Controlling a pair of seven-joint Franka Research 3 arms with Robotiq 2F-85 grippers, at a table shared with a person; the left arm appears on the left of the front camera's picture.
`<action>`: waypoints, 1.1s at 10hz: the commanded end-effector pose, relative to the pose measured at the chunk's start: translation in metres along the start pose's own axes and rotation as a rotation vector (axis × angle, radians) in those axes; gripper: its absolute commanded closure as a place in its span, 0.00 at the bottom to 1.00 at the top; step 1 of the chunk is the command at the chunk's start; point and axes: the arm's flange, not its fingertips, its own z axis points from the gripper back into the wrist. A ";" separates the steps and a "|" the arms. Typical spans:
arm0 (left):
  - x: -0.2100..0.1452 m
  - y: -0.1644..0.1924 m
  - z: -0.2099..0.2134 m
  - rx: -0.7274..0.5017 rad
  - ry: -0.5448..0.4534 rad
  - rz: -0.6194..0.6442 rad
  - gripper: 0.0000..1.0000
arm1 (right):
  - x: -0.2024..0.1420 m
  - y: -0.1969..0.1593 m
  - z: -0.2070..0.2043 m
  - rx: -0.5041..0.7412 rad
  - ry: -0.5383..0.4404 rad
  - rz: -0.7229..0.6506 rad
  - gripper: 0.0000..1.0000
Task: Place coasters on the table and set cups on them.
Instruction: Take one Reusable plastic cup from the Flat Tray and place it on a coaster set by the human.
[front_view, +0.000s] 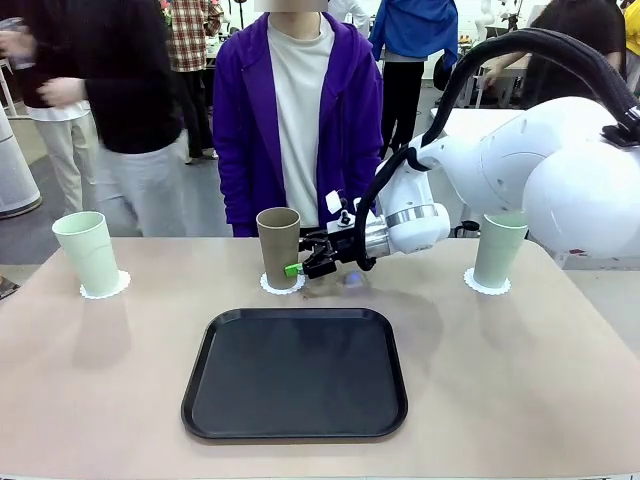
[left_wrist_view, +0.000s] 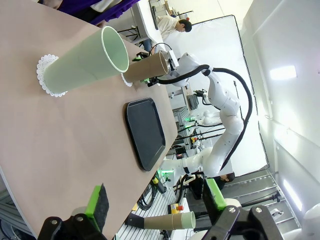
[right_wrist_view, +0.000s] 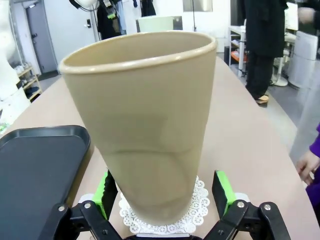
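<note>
just beyond the far edge of the black tray (front_view: 294, 375), the tan-brown cup (front_view: 278, 247) stands upright on its scalloped coaster (front_view: 282, 285), and the right gripper (front_view: 303, 264) reaches in from the tray's right with its green pads on either side of the cup's base. in the right wrist view the fingers (right_wrist_view: 105, 192) stand spread apart, a small gap showing beside the cup wall on each side, so the jaws look open around the cup rather than clamped on it.

farther out from the tray, a mint cup (front_view: 88, 253) sits on a coaster (front_view: 105, 286) to its far left and another mint cup (front_view: 499, 247) on a coaster (front_view: 487, 283) to its far right. the left gripper (left_wrist_view: 155, 202) hangs off the tray's left side, jaws apart and empty.

all three cups appear set on coasters on the table (front_view: 520, 380), so the step in hand looks like the release of the last cup. the next move likely calls for drawing the right gripper straight back without brushing the cup or dragging the thin coaster. a person (front_view: 297, 110) in a purple jacket stands beyond the tray at the far side.
</note>
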 end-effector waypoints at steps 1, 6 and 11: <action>0.000 -0.002 0.001 0.005 -0.003 0.007 0.00 | 0.001 0.004 0.015 -0.020 0.058 -0.021 0.00; 0.000 -0.002 0.001 0.005 -0.003 0.007 0.00 | 0.024 0.029 0.063 -0.084 0.215 -0.076 0.00; 0.000 -0.002 0.001 0.005 -0.003 0.007 0.00 | 0.131 0.119 0.102 -0.316 0.643 -0.544 0.00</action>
